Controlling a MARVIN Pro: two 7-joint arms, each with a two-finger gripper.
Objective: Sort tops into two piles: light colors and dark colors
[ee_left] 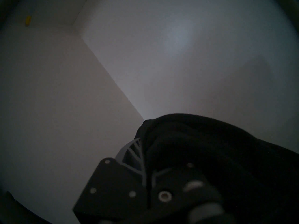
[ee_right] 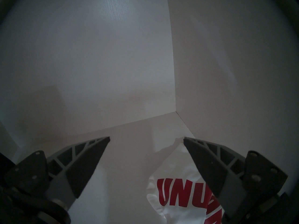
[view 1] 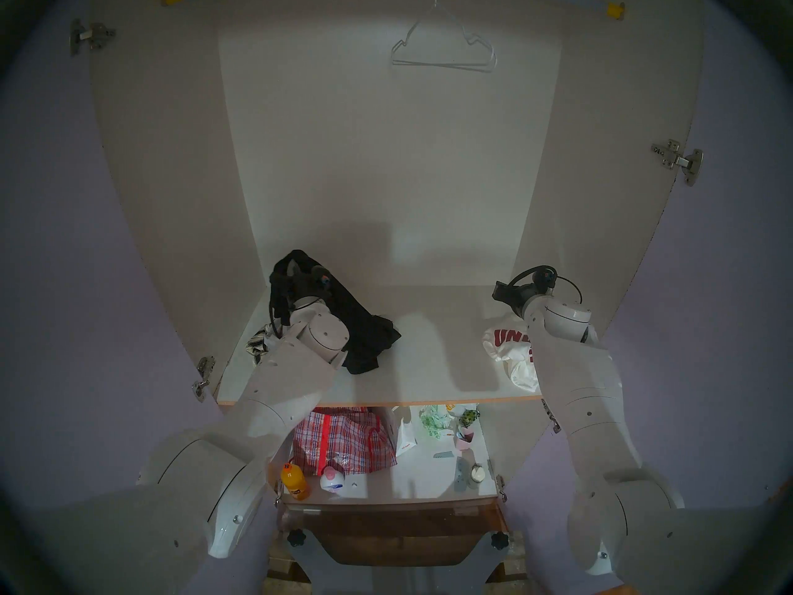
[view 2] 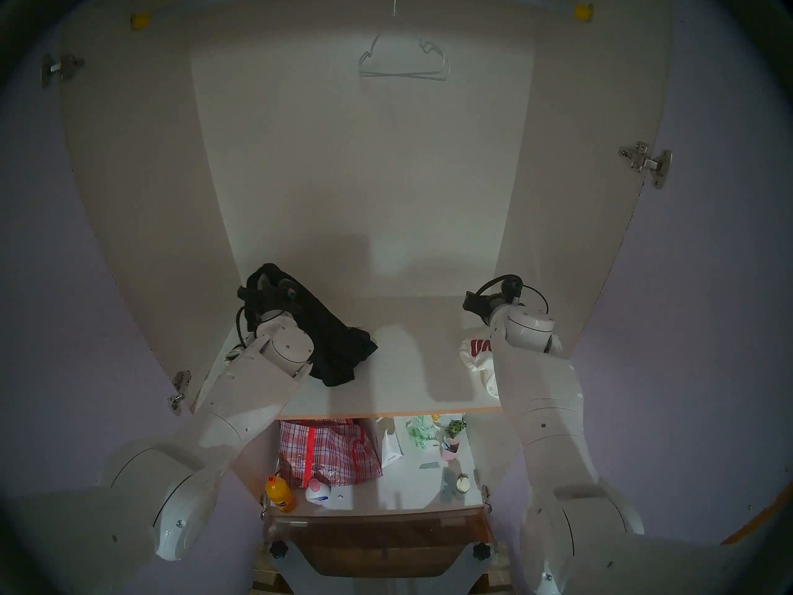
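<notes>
A black top (view 1: 364, 332) hangs from my left gripper (view 1: 296, 272), raised at the shelf's back left, and its lower end rests on the shelf (view 1: 429, 366). In the left wrist view the black top (ee_left: 210, 146) fills the space between the fingers (ee_left: 131, 152), so the gripper is shut on it. A cream-and-black striped top (view 1: 257, 345) peeks out behind my left forearm. At the right lies a white top with red letters (view 1: 506, 345). My right gripper (ee_right: 146, 138) hovers open above the white top (ee_right: 178, 186), holding nothing.
This is a wardrobe with side walls close to both arms and a wire hanger (view 1: 444, 49) on the rail above. The lower shelf holds a red-and-blue checked bag (view 1: 343, 444), an orange bottle (view 1: 295, 482) and small items.
</notes>
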